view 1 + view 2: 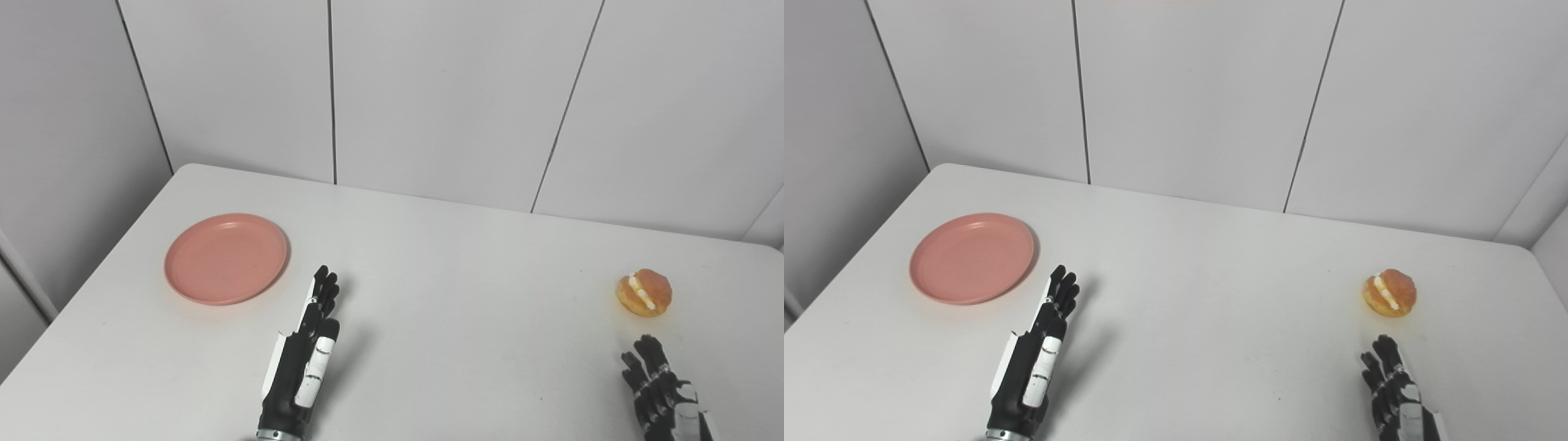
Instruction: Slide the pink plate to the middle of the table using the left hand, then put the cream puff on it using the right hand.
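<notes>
The pink plate [226, 258] is seen flat on the white counter [441, 294], toward the counter's left side and well short of its middle. No contact with it has been made. The left robot hand [304, 358] is located near the plate, on the plate's near-right side, with its long axis pointing away from the robot and slightly to the right, away from the plate. Its fingers are extended and held close together, and nothing is held. The plate therefore lies ahead and to the left of this hand, which is by far the nearer of the two.

The cream puff [644, 293] is found far to the right of the plate, resting on the counter. The right robot hand [664, 395] is positioned just on the near side of the puff, fingers spread and empty, apart from it.

The sliding step is judged not yet begun.
</notes>
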Tool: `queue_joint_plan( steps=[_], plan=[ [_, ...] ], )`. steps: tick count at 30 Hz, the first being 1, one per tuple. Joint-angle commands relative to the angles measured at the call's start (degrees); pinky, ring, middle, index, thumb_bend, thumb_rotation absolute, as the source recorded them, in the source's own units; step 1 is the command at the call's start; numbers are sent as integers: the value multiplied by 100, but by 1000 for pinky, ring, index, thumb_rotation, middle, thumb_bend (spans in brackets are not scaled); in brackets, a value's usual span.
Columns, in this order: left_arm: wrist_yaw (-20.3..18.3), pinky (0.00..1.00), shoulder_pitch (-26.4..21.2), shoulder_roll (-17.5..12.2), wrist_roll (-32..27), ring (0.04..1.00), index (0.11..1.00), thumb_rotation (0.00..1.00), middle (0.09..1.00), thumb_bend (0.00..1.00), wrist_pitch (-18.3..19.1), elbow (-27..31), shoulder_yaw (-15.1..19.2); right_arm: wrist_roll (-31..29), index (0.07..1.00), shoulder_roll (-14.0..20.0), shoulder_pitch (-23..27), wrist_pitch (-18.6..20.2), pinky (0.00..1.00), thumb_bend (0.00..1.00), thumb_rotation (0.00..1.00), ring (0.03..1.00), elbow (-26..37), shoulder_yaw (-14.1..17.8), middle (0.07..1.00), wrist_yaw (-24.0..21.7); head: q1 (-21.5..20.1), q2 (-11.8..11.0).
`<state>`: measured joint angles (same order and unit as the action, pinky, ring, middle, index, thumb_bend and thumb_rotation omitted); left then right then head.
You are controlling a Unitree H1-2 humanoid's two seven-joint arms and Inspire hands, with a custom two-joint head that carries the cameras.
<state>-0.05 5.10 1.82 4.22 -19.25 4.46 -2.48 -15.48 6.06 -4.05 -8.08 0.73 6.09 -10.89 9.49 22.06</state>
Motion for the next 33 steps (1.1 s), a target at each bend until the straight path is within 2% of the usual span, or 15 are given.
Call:
queue_joint_plan(
  steps=[1,12,20,26,29,33],
  plan=[
    [66,1000,-129,83,55,987,1000,967,999,554,-176,-511,-60,-49,951,109,-59,-267,999,868,1000,953,-441,71,975,-101,1,-13],
    [120,1000,-196,45,117,985,1000,978,1000,571,-326,-706,-25,24,952,89,2,-290,989,827,1000,954,-562,20,969,-50,-92,-87],
    [93,1000,-170,16,-5,984,1000,967,997,554,-281,-642,19,124,944,70,-89,-20,988,816,1000,957,-334,-44,966,24,-136,3],
    [24,1000,-152,59,-310,1000,1000,981,1000,655,-84,-251,12,114,934,125,-215,355,954,818,1000,942,-72,-78,962,31,-113,109],
    [58,1000,-252,114,-483,993,1000,961,997,722,-52,9,40,45,937,135,-241,382,956,812,1000,949,-30,-60,970,7,-95,140],
    [139,992,-518,54,-442,972,992,959,980,803,178,495,160,-31,933,94,-238,313,948,815,1000,943,-59,-12,963,43,-125,151]
  ],
)
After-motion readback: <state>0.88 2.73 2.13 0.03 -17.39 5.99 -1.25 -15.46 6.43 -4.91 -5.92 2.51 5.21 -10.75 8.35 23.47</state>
